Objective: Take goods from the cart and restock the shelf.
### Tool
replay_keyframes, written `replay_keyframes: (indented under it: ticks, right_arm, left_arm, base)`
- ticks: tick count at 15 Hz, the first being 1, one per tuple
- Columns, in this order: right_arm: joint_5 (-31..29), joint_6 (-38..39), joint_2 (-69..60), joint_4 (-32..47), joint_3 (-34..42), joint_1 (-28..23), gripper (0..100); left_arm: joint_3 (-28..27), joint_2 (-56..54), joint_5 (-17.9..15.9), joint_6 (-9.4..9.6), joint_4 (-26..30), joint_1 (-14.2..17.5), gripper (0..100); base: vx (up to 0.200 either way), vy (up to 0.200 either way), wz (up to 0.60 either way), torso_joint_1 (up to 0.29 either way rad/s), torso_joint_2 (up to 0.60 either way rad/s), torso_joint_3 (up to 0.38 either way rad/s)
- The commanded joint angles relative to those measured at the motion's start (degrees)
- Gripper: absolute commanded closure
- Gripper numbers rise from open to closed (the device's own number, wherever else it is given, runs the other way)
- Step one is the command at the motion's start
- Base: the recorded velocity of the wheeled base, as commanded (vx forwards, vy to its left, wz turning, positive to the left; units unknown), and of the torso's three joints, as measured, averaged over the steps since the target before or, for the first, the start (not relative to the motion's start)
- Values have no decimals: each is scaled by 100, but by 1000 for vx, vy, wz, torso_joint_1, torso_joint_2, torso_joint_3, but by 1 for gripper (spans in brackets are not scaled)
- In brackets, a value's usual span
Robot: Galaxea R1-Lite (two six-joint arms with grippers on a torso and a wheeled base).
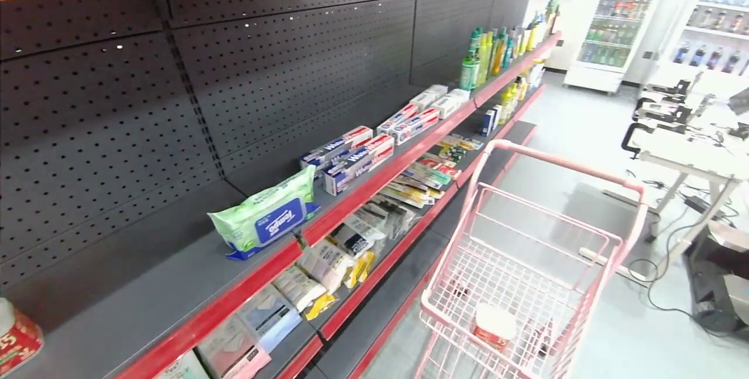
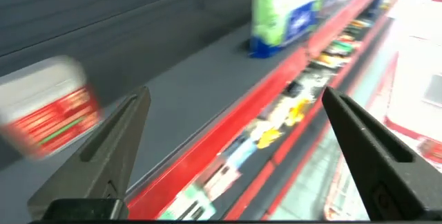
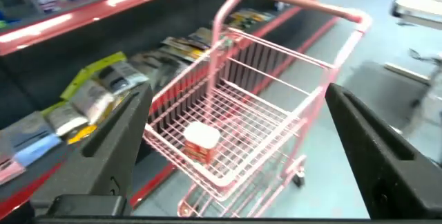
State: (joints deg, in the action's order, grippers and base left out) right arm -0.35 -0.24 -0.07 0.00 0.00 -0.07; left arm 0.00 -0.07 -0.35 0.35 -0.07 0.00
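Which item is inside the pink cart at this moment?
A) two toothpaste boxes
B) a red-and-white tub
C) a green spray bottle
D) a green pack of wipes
B: a single red-and-white tub sits on the wire floor of the pink cart, while the green wipes pack and the toothpaste boxes lie on the shelf.
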Motion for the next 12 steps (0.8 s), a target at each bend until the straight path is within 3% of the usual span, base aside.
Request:
replay_keyframes:
  ticks: [1, 4, 12]
  right_arm:
    - [0, -2, 7, 0, 0, -1, 0]
    - [0, -2, 7, 0, 0, -1, 0]
    - [9, -28, 7, 0, 0, -1, 0]
  left_arm:
    - [0, 7, 0, 0, -1, 0, 0]
    - [0, 7, 0, 0, -1, 0, 0]
    - [0, 7, 0, 0, -1, 0, 0]
  base:
    - [0, 0, -600, 7, 7, 2]
    - [0, 0, -600, 4, 2, 5]
    - [0, 0, 0, 0, 0, 0]
